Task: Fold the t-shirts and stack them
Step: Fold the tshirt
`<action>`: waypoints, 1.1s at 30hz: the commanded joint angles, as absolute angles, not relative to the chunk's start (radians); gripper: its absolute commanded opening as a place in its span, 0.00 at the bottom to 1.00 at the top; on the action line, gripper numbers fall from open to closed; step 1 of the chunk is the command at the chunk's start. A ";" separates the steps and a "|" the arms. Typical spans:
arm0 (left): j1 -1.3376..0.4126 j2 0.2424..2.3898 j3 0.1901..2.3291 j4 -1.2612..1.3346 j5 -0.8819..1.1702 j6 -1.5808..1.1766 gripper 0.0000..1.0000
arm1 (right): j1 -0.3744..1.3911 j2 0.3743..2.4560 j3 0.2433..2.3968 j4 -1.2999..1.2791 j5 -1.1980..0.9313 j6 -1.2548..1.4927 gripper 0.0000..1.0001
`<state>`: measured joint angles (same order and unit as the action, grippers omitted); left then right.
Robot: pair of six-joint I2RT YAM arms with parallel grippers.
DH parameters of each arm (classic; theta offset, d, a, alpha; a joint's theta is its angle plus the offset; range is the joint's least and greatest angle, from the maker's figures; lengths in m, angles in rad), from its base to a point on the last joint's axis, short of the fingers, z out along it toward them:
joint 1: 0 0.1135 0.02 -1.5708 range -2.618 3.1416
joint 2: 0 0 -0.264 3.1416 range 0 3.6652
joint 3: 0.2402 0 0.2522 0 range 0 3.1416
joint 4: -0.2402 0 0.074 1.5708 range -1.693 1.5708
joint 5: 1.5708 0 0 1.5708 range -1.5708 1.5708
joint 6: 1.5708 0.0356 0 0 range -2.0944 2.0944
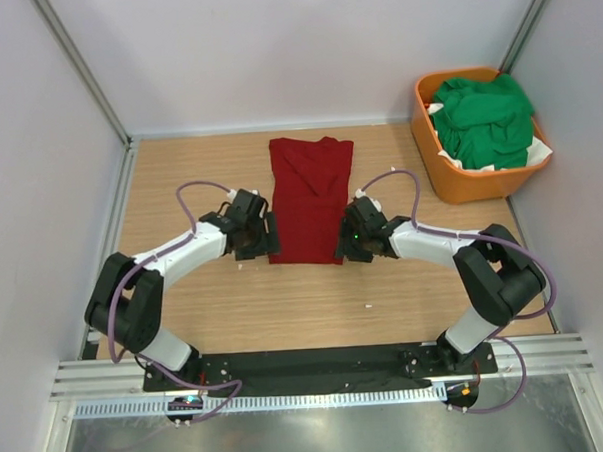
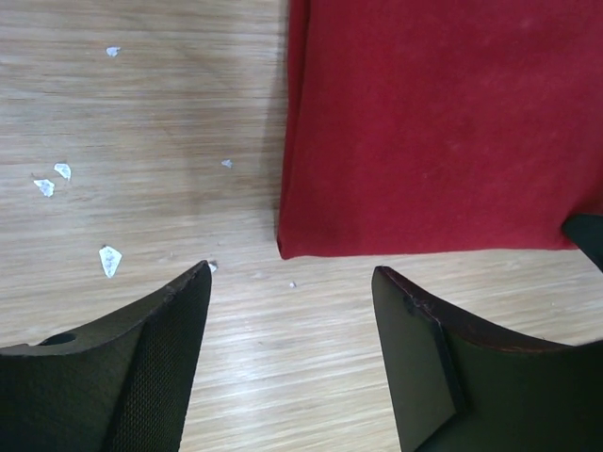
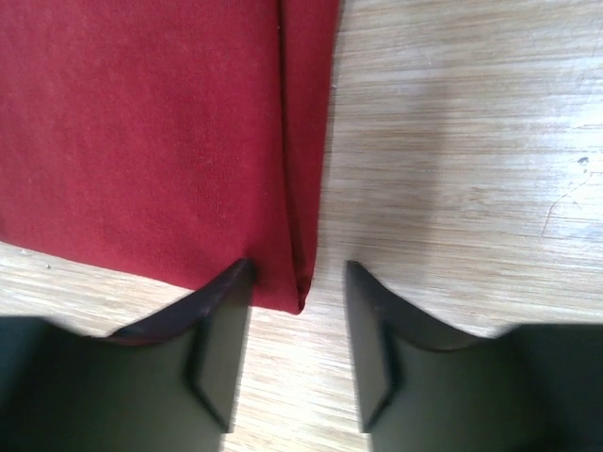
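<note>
A dark red t-shirt (image 1: 308,198) lies flat on the wooden table, folded into a long narrow strip. My left gripper (image 1: 265,244) is open at the strip's near left corner; in the left wrist view (image 2: 290,273) the red corner (image 2: 424,132) lies just beyond its tips, apart from them. My right gripper (image 1: 344,246) is open at the near right corner; in the right wrist view (image 3: 300,268) the shirt's folded edge (image 3: 160,132) sits between the jaws, untouched by the right finger. Green t-shirts (image 1: 485,118) are piled in the basket.
An orange plastic basket (image 1: 450,184) stands at the back right against the wall. White walls with metal posts close in the table on three sides. Small white flecks (image 2: 109,259) lie on the wood left of the shirt.
</note>
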<state>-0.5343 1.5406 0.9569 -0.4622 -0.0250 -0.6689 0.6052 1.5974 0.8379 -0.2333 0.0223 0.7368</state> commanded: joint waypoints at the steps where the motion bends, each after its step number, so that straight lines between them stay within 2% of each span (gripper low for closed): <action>1: -0.531 1.603 0.962 -0.420 -0.021 -0.663 0.69 | 0.611 1.605 0.827 -0.207 0.023 0.739 0.47; 3: -0.531 1.620 0.951 -0.394 -0.017 -0.667 0.67 | 0.609 1.605 0.819 -0.207 0.023 0.738 0.39; 11: -0.531 1.643 0.893 -0.331 -0.006 -0.680 0.65 | 0.611 1.612 0.796 -0.192 0.026 0.729 0.27; 16: -0.531 1.660 0.881 -0.319 -0.006 -0.678 0.63 | 0.611 1.628 0.793 -0.181 0.018 0.730 0.29; 20: -0.531 1.672 0.873 -0.299 -0.005 -0.675 0.60 | 0.611 1.615 0.782 -0.187 0.015 0.735 0.39; 23: -0.531 1.683 0.865 -0.273 0.021 -0.673 0.55 | 0.611 1.591 0.753 -0.186 0.015 0.744 0.41; 29: -0.531 1.713 0.854 -0.233 0.044 -0.672 0.48 | 0.612 1.594 0.719 -0.153 0.014 0.756 0.39; 33: -0.531 1.733 0.856 -0.218 0.055 -0.670 0.40 | 0.614 1.621 0.715 -0.135 -0.023 0.758 0.33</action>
<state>-0.5335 1.6707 0.8948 -0.2035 0.0296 -0.6754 0.6060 1.5799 0.7513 -0.0902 -0.0051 0.7536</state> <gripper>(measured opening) 0.423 0.342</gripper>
